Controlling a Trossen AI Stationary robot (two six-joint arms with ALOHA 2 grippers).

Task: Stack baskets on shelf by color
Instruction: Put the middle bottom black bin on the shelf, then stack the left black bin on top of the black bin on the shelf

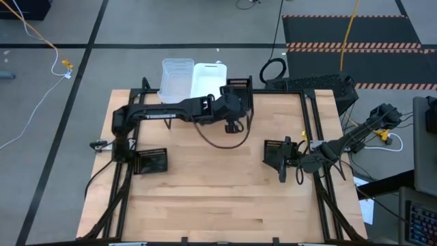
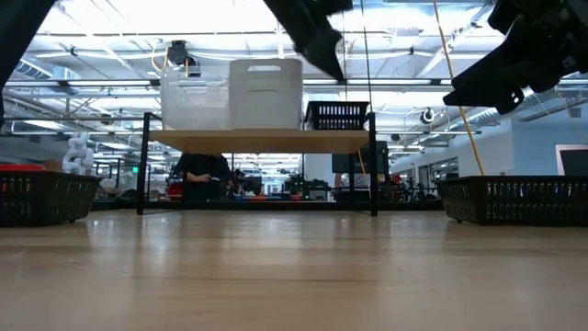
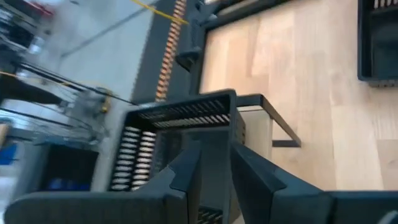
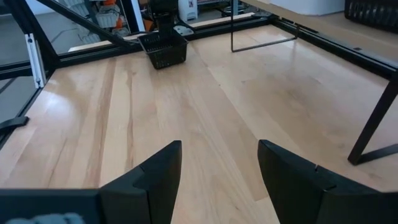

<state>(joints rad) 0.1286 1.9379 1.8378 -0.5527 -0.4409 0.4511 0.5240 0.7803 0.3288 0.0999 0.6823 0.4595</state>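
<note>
Your left gripper (image 3: 214, 168) is above the small black perforated plastic basket (image 1: 237, 87) on the wood-plank shelf (image 2: 262, 139), its fingers not around the wall.

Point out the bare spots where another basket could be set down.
Tabletop: bare across the near half, and between the left black basket and the right one. The shelf is crowded: clear stack, white stack, black basket under the left pincer.
</note>
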